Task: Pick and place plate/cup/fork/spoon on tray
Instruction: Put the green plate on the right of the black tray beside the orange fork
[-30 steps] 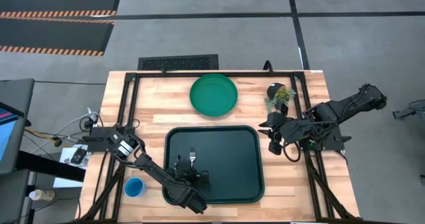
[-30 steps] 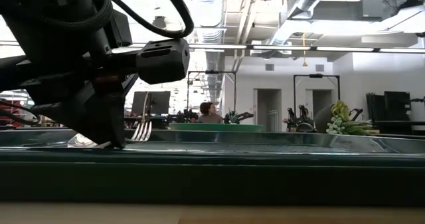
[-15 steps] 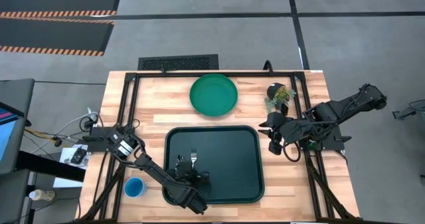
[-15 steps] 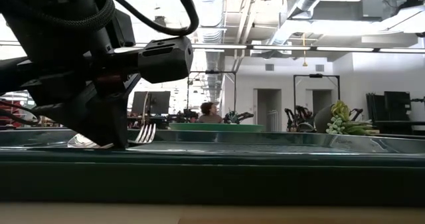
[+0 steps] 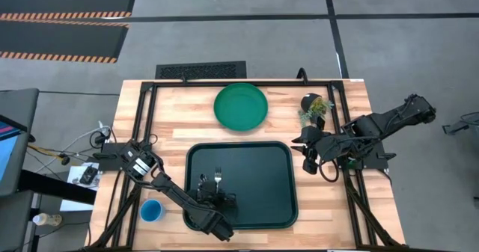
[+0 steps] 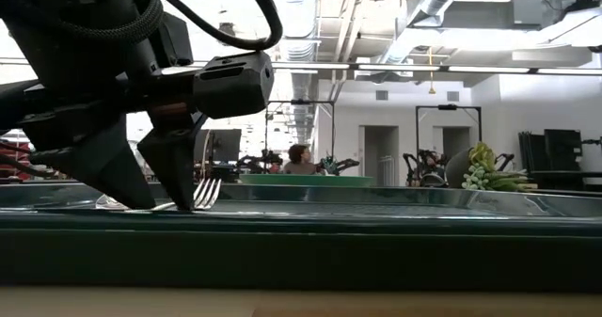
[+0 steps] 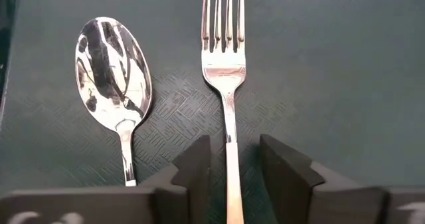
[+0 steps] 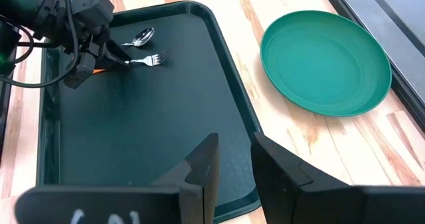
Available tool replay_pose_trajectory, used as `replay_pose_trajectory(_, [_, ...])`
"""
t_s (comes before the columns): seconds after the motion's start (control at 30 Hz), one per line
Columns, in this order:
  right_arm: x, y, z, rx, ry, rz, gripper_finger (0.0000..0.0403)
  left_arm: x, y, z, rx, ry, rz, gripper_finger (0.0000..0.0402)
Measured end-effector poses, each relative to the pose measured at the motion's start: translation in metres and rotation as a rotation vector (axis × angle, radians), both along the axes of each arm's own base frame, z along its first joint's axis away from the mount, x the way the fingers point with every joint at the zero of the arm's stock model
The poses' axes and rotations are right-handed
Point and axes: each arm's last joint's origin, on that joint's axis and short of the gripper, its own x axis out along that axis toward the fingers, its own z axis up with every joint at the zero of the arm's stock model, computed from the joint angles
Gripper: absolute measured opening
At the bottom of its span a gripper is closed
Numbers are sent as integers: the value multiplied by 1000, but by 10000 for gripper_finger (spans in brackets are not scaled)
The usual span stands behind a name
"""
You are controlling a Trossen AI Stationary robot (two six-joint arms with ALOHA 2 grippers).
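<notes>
1. Fork lies flat on the tray near its left edge, tines toward the far edge, with the spoon just beside it, parallel and not touching.
2. Left claw sits low over the fork's handle with its fingers parted, a gap showing on each side of the handle, so I judge the fork released rather than gripped. The level view shows the same: two dark fingers spread on either side of the handle.
3. To finish this step cleanly, I'd want the claw to rise straight up before swinging anywhere. A sideways pull could drag the handle or nudge the spoon.
4. Plate sits on the desk beyond the tray's far edge, well apart from it. Cup stands on the desk off the tray's left edge, near the front left corner. Both are still to be moved, so the job looks about half done.
5. Right claw waits off the tray's right edge, fingers parted and holding nothing, aimed across the tray with the plate in its sight. A small potted plant stands near it at the desk's right side and should be left alone.
6. The middle and right of the tray lie bare, which should take the plate without crowding the cutlery.
</notes>
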Motion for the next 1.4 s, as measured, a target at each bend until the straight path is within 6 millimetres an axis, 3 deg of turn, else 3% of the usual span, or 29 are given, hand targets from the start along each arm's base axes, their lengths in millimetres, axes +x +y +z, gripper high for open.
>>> replay_pose_trajectory(0.13, [0,0,0,0,-2,-1,113,1,0,14,27,13,-11,148])
replay_pose_trajectory(0.43, [3,-11,2,-43,-83,-199,114,-2,3,80,176,-9,-130,192])
replay_pose_trajectory(0.6, [8,-33,3,-40,-107,-360,136,-9,23,115,238,42,-196,211])
replay_pose_trajectory(0.83, [26,-68,-9,-56,-82,-542,210,-26,63,147,280,51,-254,226])
replay_pose_trajectory(0.97, [37,-86,-32,-36,-17,-604,245,-37,92,148,214,-8,-286,226])
replay_pose_trajectory(1.13, [41,-101,-56,0,60,-634,255,-51,143,137,127,-114,-313,226])
replay_pose_trajectory(1.4, [40,-104,-62,31,46,-630,255,-54,231,101,36,-272,-274,226])
